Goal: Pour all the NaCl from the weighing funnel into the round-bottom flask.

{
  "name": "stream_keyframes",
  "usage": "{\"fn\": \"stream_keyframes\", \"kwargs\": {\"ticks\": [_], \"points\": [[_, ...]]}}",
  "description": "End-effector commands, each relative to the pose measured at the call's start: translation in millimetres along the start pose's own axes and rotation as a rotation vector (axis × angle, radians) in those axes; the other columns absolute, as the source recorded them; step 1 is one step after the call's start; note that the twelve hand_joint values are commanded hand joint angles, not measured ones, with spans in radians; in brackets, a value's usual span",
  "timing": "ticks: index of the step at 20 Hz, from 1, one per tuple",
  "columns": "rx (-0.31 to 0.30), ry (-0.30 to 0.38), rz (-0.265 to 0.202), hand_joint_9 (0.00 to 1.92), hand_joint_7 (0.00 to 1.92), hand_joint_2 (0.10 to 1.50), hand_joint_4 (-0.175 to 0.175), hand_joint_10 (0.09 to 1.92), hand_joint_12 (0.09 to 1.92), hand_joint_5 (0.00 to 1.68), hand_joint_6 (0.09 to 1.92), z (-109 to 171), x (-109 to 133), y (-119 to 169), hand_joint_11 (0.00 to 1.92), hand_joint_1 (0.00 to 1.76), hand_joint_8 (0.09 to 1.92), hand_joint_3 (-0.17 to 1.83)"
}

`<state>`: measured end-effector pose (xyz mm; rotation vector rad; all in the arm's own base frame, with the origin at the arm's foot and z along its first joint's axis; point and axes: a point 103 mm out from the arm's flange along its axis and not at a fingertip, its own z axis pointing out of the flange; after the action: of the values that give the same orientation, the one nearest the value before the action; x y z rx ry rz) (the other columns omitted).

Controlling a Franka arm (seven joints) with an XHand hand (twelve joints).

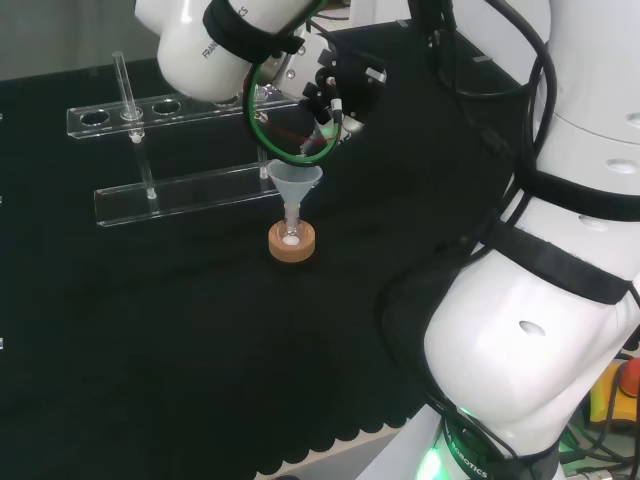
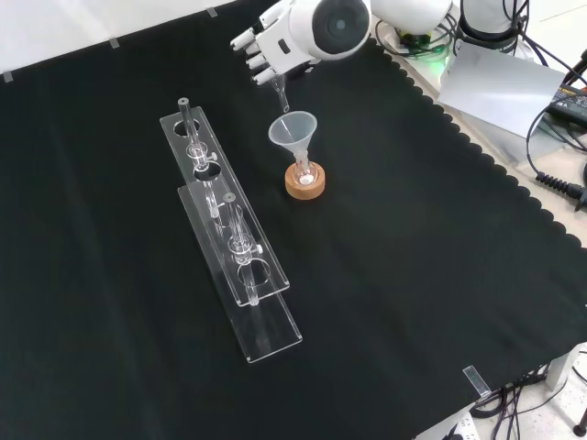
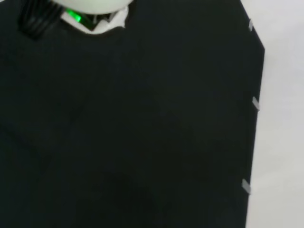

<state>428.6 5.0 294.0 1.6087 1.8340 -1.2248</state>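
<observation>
Black cloth (image 2: 413, 275) over the bench, hand (image 2: 271, 48) above it grasping a tilted weighing funnel (image 2: 278, 90).

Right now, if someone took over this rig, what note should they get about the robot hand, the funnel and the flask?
Robot hand: fingers curled on the clear weighing funnel, tilted spout-down above the filter funnel.
Filter funnel sits in the neck of the round-bottom flask, which rests on its cork ring beside the clear rack.
Done: white powder already lies in the flask.
Left: finish the pour; whether the weighing funnel is empty cannot be told.
</observation>
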Motion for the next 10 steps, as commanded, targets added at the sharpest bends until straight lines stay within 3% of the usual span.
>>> {"fn": "stream_keyframes", "kwargs": {"ticks": [1,10], "points": [[0.008,0.067,-0.002,1.09,0.90,0.67,0.174,0.45,1.19,1.12,1.00,10.1,-4.5,1.9,0.61,1.09,0.71,0.78],[0.007,0.171,-0.005,1.09,0.90,0.67,0.174,0.45,1.19,1.11,1.00,19.5,-9.6,6.4,0.61,1.09,0.71,0.78]]}}
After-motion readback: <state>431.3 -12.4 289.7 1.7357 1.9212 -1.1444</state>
